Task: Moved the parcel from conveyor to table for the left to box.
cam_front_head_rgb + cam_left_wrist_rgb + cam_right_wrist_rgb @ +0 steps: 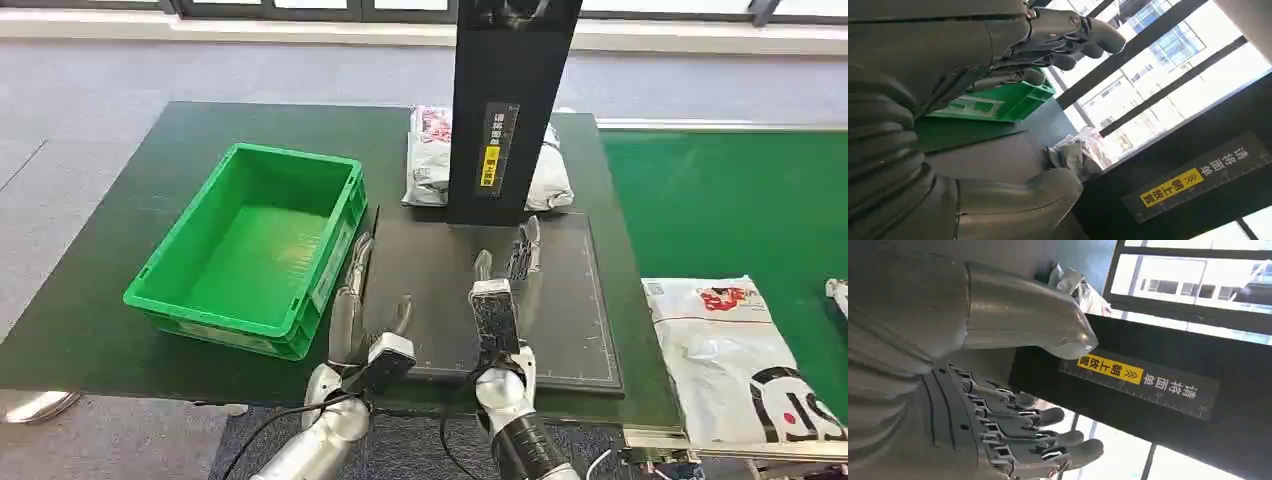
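A white parcel with red and black print [740, 350] lies on the green conveyor [720, 200] at the right. Another grey-white parcel [432, 160] lies at the back of the table behind a black post [505, 110]; it also shows as a crumpled bag [1078, 152] [1075, 282]. A green box [250, 245] stands empty on the table's left. My left hand [355, 300] hovers over the black mat's [560, 320] left edge beside the box, fingers spread, holding nothing. My right hand [505, 285] is over the mat's middle, fingers [1048, 440] apart and empty.
The dark green table [130, 220] carries the mat and the box [998, 100]. The black post with a yellow label [1173, 187] [1110, 367] rises from the mat's far edge just beyond both hands. Another white item [838, 295] sits at the conveyor's right edge.
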`<state>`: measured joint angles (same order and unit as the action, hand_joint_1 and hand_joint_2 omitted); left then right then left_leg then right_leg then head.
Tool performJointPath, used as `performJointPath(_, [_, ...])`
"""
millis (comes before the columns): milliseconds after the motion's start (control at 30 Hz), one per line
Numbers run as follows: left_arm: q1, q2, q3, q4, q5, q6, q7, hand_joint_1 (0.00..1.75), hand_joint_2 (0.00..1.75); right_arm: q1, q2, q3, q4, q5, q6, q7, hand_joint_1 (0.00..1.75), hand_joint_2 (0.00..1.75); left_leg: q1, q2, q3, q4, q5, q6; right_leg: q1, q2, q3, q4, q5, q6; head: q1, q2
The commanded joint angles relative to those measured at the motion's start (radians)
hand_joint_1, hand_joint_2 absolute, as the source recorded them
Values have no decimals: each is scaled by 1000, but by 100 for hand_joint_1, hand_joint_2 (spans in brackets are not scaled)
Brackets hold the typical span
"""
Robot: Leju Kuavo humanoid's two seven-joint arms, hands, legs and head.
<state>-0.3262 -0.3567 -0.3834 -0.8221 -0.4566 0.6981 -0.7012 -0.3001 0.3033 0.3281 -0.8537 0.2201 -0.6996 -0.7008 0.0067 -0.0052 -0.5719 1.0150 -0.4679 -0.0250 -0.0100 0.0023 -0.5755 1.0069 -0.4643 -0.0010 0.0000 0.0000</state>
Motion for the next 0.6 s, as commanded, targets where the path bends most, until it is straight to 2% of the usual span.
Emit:
performJointPath(33, [12,8,15,11,-5,0,3,0,175,51,0,14,-26,-17,1,3,0,175,0,0,3,-4,1,1,1,-1,4,-4,1,0,0,0])
performJointPath(167, [-6,8,15,34,102,0,3,0,175,54,22,-69,-45,35,1,3,0,175,0,0,2,-3,0,1,0,-1,2,-3,0,0,0,0])
performJointPath(300, [-17,8,117,59,67,0,3,0,175,48,25,-190,-39,98,1,3,0,175,0,-1,2,-3,1,0,0,-1,3,-3,1,0,0,0])
performJointPath(433, [-51,8,42,105,272,0,3,0,175,16,-8,-264,1,100,1,3,0,175,0,-2,2,-2,1,1,0,-2,3,-3,1,0,0,0])
performJointPath(600, [-59,8,18,92,313,0,3,0,175,-4,-14,-330,36,134,1,3,0,175,0,-2,0,-1,1,1,0,-2,1,-2,1,0,0,0])
